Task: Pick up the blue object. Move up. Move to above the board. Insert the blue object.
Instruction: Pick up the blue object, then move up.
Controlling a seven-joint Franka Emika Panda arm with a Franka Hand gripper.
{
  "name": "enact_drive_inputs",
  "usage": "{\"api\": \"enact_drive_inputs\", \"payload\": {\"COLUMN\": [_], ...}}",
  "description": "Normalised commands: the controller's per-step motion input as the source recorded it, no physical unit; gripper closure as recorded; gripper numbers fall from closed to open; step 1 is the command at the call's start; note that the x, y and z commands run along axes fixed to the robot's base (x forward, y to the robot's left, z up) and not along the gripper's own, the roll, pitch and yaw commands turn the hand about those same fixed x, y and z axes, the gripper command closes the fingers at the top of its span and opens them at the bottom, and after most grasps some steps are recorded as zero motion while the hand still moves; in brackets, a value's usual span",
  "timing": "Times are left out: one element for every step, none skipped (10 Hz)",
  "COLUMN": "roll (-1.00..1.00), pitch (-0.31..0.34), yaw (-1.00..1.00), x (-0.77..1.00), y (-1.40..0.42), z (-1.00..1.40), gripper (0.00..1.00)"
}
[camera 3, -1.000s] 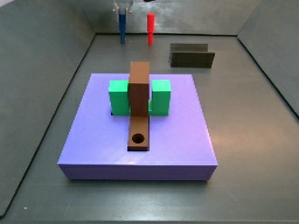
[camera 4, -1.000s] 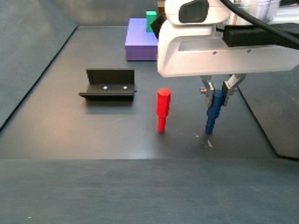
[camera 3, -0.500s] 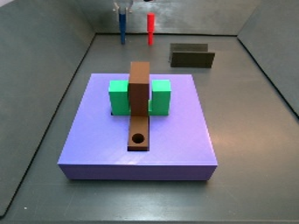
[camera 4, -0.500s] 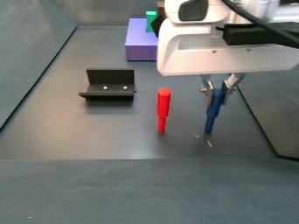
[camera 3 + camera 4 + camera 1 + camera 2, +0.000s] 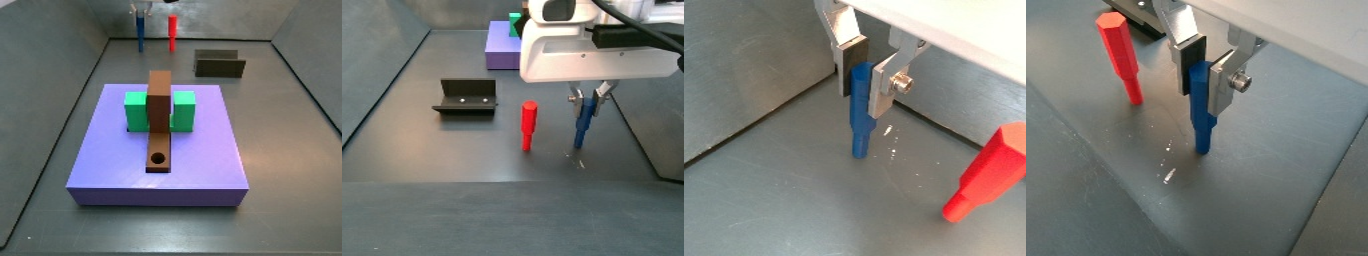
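Note:
The blue object [image 5: 859, 120] is a thin blue peg, upright between my gripper's [image 5: 869, 85] silver fingers, which are shut on its upper end. Both wrist views show this grip, with the peg [image 5: 1200, 118] hanging down from the gripper [image 5: 1203, 82] and its lower end just above the grey floor. In the first side view the gripper [image 5: 588, 100] holds the peg [image 5: 584, 125] at the far end of the floor [image 5: 139, 35]. The board [image 5: 159, 120], a narrow brown plank with a round hole [image 5: 159, 158] near its front end, lies far from the gripper [image 5: 139, 14].
A red peg [image 5: 529, 125] stands upright just beside the blue one [image 5: 171, 32]. The board rests between two green blocks [image 5: 138, 108] atop a big purple slab [image 5: 160, 175]. The dark fixture [image 5: 218, 65] stands on the floor [image 5: 465, 97]. Grey walls ring the floor.
The gripper has moved a little sideways with the blue object in it; the peg's lower end is no higher off the floor. Nothing else has moved.

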Motion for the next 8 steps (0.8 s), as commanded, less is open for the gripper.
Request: {"api": "enact_drive_inputs", "payload": {"roll": [0.0, 0.0, 0.0, 0.0, 0.0, 0.0, 0.0, 0.02], "pitch": [0.0, 0.0, 0.0, 0.0, 0.0, 0.0, 0.007, 0.058], "yaw": [0.0, 0.0, 0.0, 0.0, 0.0, 0.0, 0.03, 0.02], "x": [0.0, 0.0, 0.0, 0.0, 0.0, 0.0, 0.02, -0.03], "y": [0.0, 0.0, 0.0, 0.0, 0.0, 0.0, -0.05, -0.05], "z": [0.0, 0.0, 0.0, 0.0, 0.0, 0.83, 0.81, 0.64], "gripper": [1.0, 1.0, 1.0, 1.0, 1.0, 1.0, 1.0, 1.0]}}
